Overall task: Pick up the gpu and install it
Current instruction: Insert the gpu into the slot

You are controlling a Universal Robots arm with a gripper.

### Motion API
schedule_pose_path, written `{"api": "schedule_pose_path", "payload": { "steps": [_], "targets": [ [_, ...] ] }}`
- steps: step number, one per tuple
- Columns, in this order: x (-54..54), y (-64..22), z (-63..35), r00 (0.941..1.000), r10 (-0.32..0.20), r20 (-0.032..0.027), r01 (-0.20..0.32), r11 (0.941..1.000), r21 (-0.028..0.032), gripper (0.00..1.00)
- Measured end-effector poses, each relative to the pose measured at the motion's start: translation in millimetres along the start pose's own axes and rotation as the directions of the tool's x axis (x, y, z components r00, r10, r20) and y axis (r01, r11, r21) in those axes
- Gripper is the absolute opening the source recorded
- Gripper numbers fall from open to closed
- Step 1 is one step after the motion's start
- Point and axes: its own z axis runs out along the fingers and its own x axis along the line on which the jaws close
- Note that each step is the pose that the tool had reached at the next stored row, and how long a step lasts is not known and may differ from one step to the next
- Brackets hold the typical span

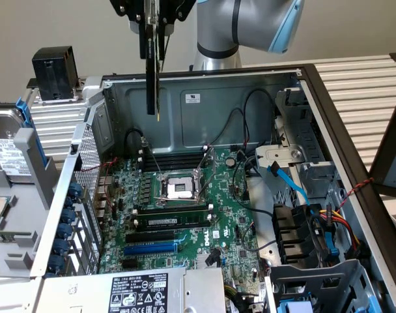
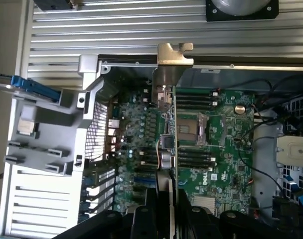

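One tool (image 1: pixel 154 47) pinches one gpu (image 1: pixel 151 91) edge-on above one motherboard (image 1: pixel 232 218); seemingly two memory sticks (image 1: pixel 170 222) sit in it.

**Wall** (image 1: pixel 61 23): plain pale beige, unmarked, running across the far side of the scene.

**Table** (image 1: pixel 364 81): silver metal top of parallel ribbed slats, seen at the far end on both the exterior view's right and left. It bears an open computer case (image 1: pixel 178 127). The wrist view shows the same slats (image 2: pixel 121 25) beyond the case's rim.

**Black box** (image 1: pixel 55 72): squat and matte, far on the exterior view's left, in front of the wall.

**Dark panel** (image 1: pixel 390 153): flat and tilted, at the exterior view's right edge.

**Light**: even and diffuse, with a soft sheen on the slats and faint shadows.
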Motion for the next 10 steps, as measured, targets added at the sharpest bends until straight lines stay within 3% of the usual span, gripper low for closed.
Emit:
{"api": "schedule_pose_path", "payload": {
  "steps": [5,10],
  "targets": [
    [-0.1,-0.2,2.0,0.9959,-0.091,0.0001,0.091,0.9958,0.0113,0.27],
    [-0.4,-0.4,4.1,0.9833,-0.182,0.0039,0.182,0.9830,0.0235,0.27]
  ]
}}
